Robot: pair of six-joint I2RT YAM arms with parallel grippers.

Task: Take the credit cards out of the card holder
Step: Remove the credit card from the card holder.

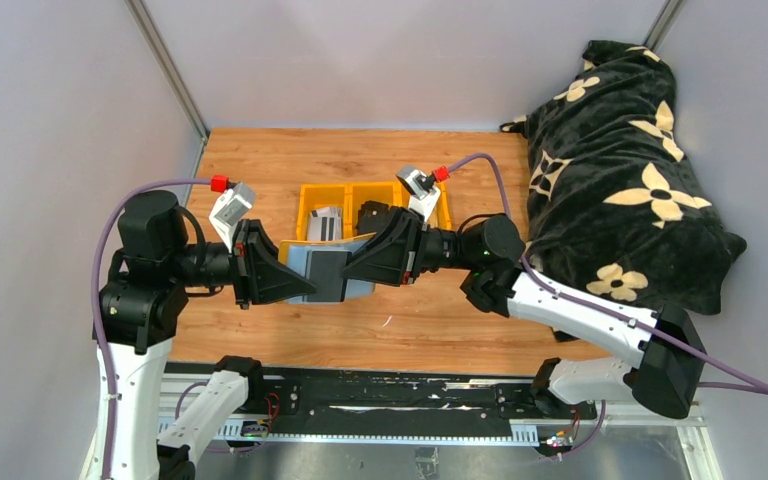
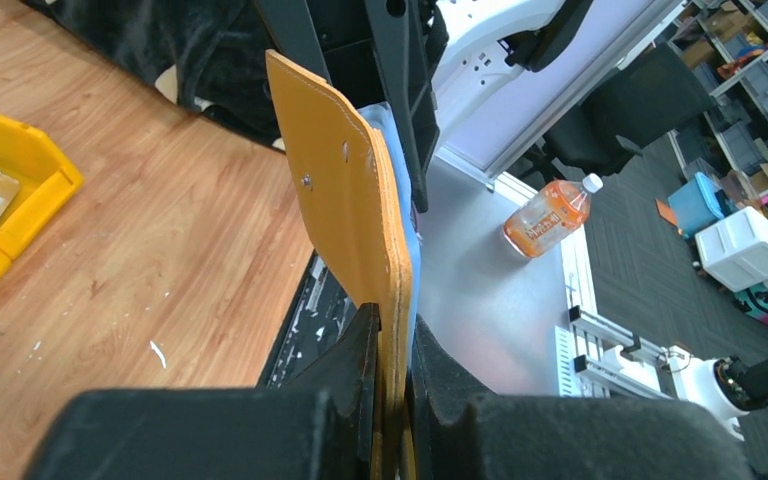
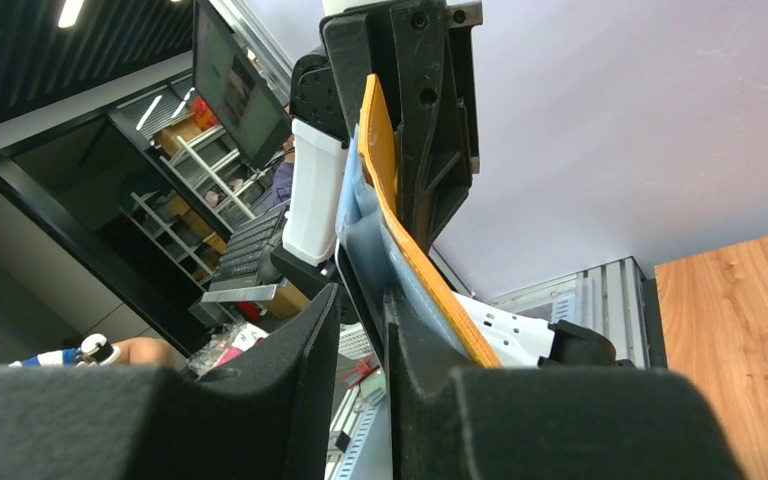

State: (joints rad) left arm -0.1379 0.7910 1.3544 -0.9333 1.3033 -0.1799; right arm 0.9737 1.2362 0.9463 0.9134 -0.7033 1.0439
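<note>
Top external view: one card holder (image 1: pixel 312 262), mustard outside and grey-blue inside, hangs spread open above the wooden tabletop (image 1: pixel 260 170) between the two hands. The left hand (image 1: pixel 310 288) is clamped on its left side and the right hand (image 1: pixel 350 268) on its right side. In the left wrist view the left hand (image 2: pixel 392 350) pinches the mustard cover (image 2: pixel 345 190) tightly between both fingers. In the right wrist view the right hand (image 3: pixel 365 320) is closed on a grey-blue inner flap (image 3: pixel 360 225). Whether any cards sit in its pockets cannot be told.

Behind the holder three yellow bins (image 1: pixel 348 190) show side by side. The left one holds several pale credit cards (image 1: pixel 325 222); the next holds one black item (image 1: pixel 371 214). A flowered black blanket (image 1: pixel 620 160) lies on the right.
</note>
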